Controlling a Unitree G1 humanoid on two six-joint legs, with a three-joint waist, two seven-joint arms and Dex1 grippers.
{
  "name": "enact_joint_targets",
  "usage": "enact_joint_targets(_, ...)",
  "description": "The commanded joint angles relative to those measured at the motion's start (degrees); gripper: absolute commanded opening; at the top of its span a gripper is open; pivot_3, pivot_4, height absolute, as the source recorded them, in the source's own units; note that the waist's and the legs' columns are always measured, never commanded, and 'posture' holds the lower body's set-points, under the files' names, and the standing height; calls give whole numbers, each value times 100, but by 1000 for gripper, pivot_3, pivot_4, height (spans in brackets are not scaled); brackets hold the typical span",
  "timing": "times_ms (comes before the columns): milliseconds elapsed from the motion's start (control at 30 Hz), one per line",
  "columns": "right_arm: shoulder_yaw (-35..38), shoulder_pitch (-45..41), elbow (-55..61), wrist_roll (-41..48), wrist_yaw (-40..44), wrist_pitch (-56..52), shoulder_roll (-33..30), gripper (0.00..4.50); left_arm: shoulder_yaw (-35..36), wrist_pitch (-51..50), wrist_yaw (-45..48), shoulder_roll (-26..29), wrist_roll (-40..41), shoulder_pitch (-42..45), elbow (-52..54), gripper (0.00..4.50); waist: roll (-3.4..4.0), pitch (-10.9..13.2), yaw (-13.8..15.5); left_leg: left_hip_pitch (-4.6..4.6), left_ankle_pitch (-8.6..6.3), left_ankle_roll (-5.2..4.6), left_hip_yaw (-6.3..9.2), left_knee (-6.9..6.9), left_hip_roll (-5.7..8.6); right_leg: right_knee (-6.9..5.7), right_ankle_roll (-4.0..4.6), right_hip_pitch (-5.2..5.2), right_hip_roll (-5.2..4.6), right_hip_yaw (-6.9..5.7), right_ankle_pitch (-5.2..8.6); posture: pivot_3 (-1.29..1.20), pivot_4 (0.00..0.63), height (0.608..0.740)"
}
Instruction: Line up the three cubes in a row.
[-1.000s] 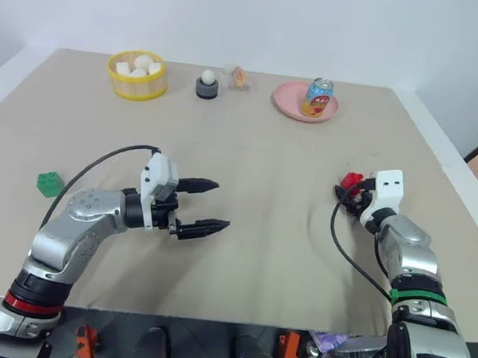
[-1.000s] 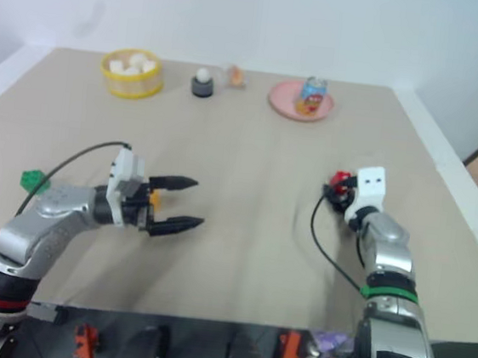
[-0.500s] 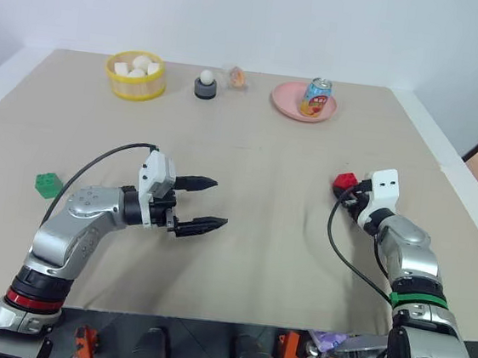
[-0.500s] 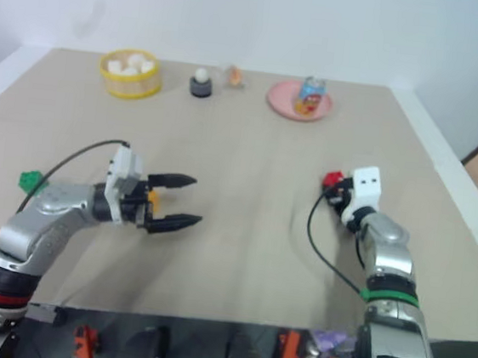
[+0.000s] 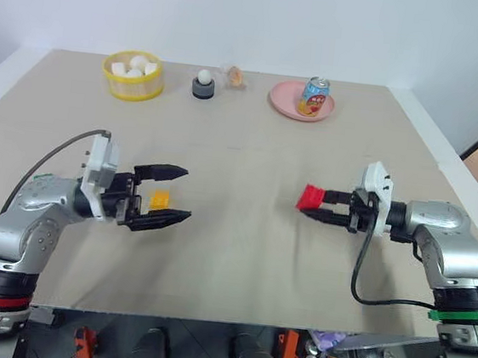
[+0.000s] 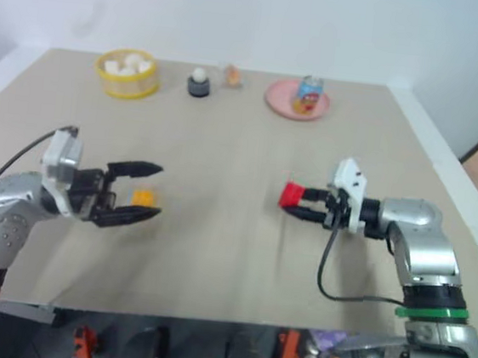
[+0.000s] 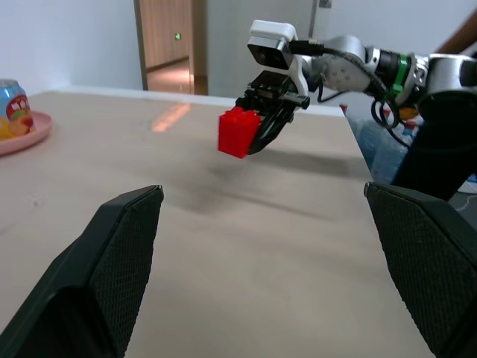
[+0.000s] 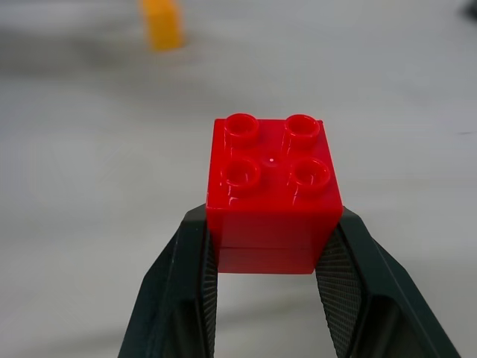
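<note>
Head views: red cube (image 5: pixel 311 196) now off the tabletop (image 5: pixel 239 256), pinched in the right claw (image 5: pixel 317 204) and swung inward from the right side toward the middle. Left claw (image 5: pixel 166 193) pulled back leftward, spread wide and empty, uncovering the yellow cube (image 5: pixel 160 199) between its fingers' line. Green cube hidden behind the left arm.

Left wrist view: red cube (image 7: pixel 238 133) hanging clear above the surface.

Right wrist view: yellow cube (image 8: pixel 162 23) at the upper left edge — likely a placement beside it next.
</note>
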State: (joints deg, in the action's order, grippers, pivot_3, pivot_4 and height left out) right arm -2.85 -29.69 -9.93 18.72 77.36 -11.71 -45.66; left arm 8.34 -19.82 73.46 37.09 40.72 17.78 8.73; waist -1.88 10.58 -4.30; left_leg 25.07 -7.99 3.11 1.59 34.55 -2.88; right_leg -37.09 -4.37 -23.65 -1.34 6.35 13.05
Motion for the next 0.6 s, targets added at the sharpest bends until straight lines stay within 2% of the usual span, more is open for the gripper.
enact_joint_targets(33,-246,54,51,-228,448,661,-84,1236,210,142,176,161,130,-201,403,4500,0,0,0,0,0,0,-1,0,0,0,0,0,-1,0,0,0,150,740)
enact_joint_targets(133,-381,94,17,-312,535,910,-5,1236,395,160,235,260,223,-478,586,4500,1,0,0,0,0,0,-2,0,0,0,1,-4,0,0,-1,0,150,740)
enact_joint_targets(400,-546,324,95,-125,974,772,115,1236,841,156,-24,448,275,-1015,911,4500,0,0,0,3,-1,1,-3,-2,-3,-1,2,-9,-1,-1,-1,0,150,740)
enact_joint_targets(600,-690,326,27,-301,824,949,345,1236,918,143,-83,556,301,-1110,935,4500,0,0,0,1,0,1,-5,0,-4,-2,6,-12,0,-1,-4,0,150,740)
